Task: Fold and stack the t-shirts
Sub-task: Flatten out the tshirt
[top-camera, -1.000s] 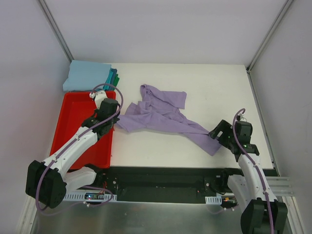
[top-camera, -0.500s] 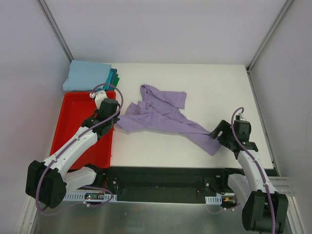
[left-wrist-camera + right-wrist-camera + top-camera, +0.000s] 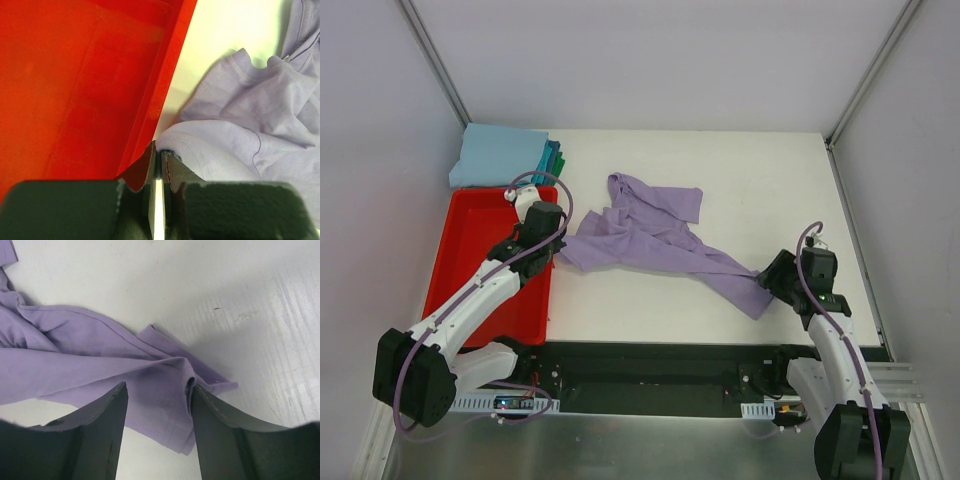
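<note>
At the near edge a black strip carries both arm bases, cut off at 6 o'clock. Just beyond it, at 4 o'clock on the table, the right gripper stands partly open astride the near-right corner of the purple shirt. The cloth lies between the fingers and bunches against the right one, not clamped. Bare table runs from there to the right edge at 3 o'clock, which is close. At 8 o'clock the left gripper is shut, right beside the inner wall of the red bin. The shirt's hem lies against its fingertips; whether a fold is nipped between them I cannot tell. The bin fills the near-left and hems that arm in on its 9 o'clock side. The shirt sprawls crumpled across the middle, from the bin's edge toward 4 o'clock, with one sleeve thrown up at 12. Open table lies beyond it at 12 to 2 o'clock, up to the back wall. At 10 o'clock, touching the bin's far end, sits the stack: a light blue folded shirt on top, with teal and green edges showing at its right, the lower ones mostly hidden.
</note>
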